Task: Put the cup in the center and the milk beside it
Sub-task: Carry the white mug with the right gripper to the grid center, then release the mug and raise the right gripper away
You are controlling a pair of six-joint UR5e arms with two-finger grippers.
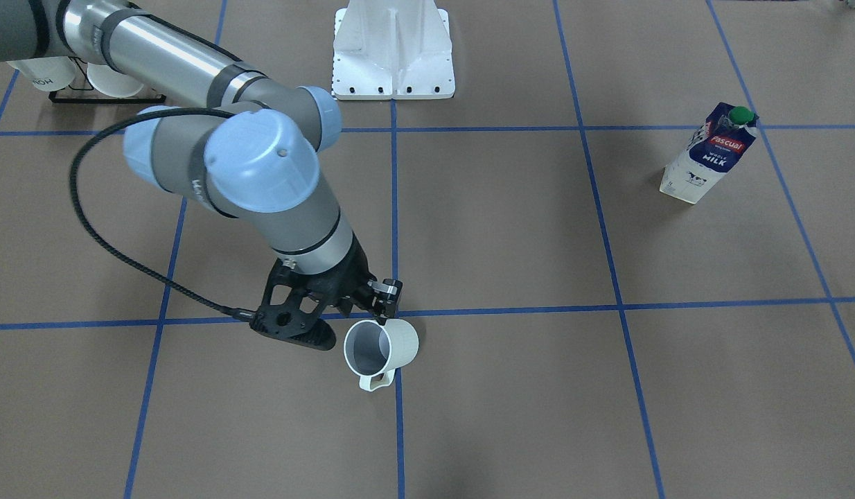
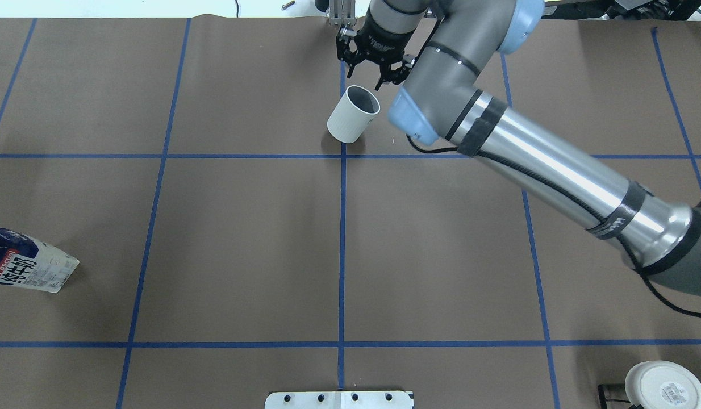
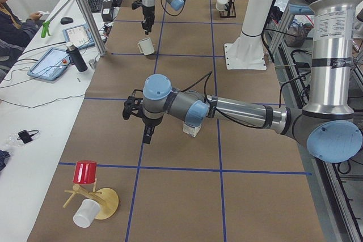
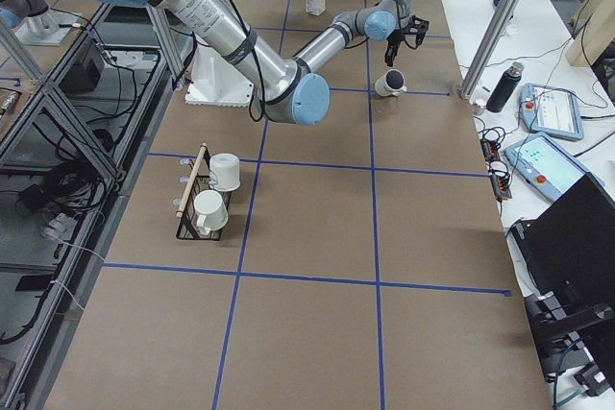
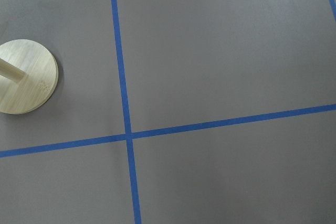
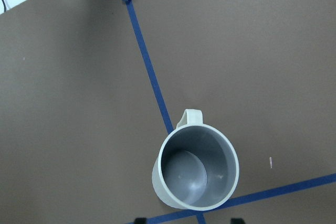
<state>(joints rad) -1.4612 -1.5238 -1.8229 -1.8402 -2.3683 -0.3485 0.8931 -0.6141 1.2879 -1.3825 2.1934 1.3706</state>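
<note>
The cup (image 1: 382,346) is tilted over on the surface (image 2: 242,244) at the center (image 2: 343,155). Its base is sitting just off the tape crossing, toward the operators' edge, and its handle is pointing that way too. The right end effector (image 2: 365,78) is hovering directly above it, released, with its fingers spread about halfway and touching nothing.

The milk (image 1: 708,156) is standing well apart, toward the surface's left edge. The left end effector (image 3: 146,137) is hanging near the carton, and it is released, though only the side view shows it.

The dangers are lying in the next moves, as I judge them. A fingertip drifting sideways could be catching the rim and tipping the cup more or dragging it further from the crossing. The carton is tall and narrow, so a low or off-centre grasp could be toppling it. Setting it down too tightly could be knocking the cup, and a lingering right arm could be blocking the left arm's path.
</note>
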